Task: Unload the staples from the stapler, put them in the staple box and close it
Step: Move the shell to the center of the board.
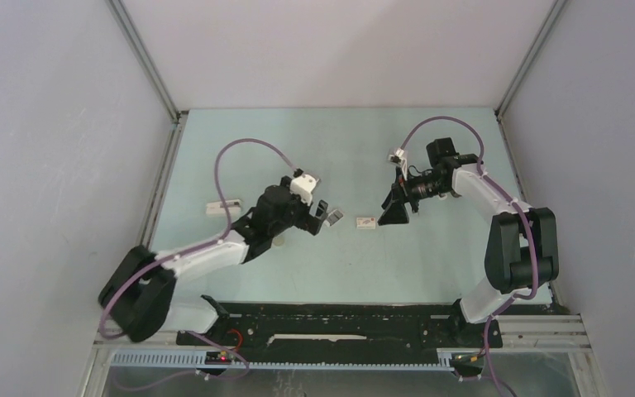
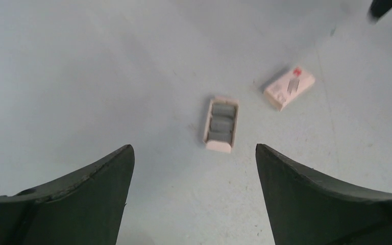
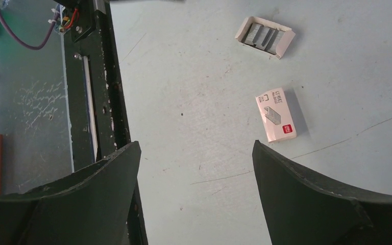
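Staples point(image 2: 222, 121) are lying as grey blocks in a small open tray point(image 2: 205, 133), in the middle of the left wrist view, on the pale table point(image 2: 81, 61). Nearest, a black rail point(image 1: 339, 318) is running along the bottom of the top view, where both arms are standing. Farther up, the left gripper point(image 1: 324, 215) is hanging over the table with its fingers spread wide, holding nothing. The tray is sitting just past its tips. A white printed box point(image 1: 366, 222) is lying just beside the tray, not touching it. The right gripper point(image 1: 394, 211) is hanging just right of that box, fingers spread wide, holding nothing. A small white thing point(image 1: 217, 207) is lying at the left; I cannot tell what it is.
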Action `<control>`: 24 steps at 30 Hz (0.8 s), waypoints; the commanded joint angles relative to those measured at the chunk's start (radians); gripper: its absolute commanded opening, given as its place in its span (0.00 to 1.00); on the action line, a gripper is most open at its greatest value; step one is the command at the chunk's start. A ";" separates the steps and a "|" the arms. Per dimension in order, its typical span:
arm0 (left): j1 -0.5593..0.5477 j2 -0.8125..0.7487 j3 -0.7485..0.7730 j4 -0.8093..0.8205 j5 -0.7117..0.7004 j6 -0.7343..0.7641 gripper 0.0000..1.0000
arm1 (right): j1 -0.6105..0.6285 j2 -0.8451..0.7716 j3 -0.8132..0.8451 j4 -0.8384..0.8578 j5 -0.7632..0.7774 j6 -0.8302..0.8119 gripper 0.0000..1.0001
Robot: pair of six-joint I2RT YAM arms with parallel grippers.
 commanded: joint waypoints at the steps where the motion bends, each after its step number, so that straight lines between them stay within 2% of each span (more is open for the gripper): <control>1: -0.005 -0.231 -0.036 0.107 -0.160 0.038 0.95 | 0.006 -0.007 0.032 -0.017 -0.025 -0.019 0.90; 2: -0.004 -0.273 -0.048 0.111 -0.188 0.031 0.99 | 0.006 -0.005 0.042 -0.023 -0.024 -0.024 0.90; 6: 0.019 -0.397 -0.142 0.199 -0.229 -0.022 1.00 | 0.013 0.013 0.087 -0.037 -0.003 -0.027 0.89; 11: 0.042 -0.411 -0.231 0.237 -0.096 0.003 1.00 | 0.055 0.054 0.139 0.022 0.097 0.083 0.88; 19: -0.022 -0.279 -0.281 0.312 -0.085 0.088 1.00 | 0.162 0.156 0.216 0.144 0.265 0.370 0.77; 24: -0.057 -0.123 -0.242 0.366 -0.073 0.118 1.00 | 0.195 0.252 0.301 0.124 0.323 0.474 0.62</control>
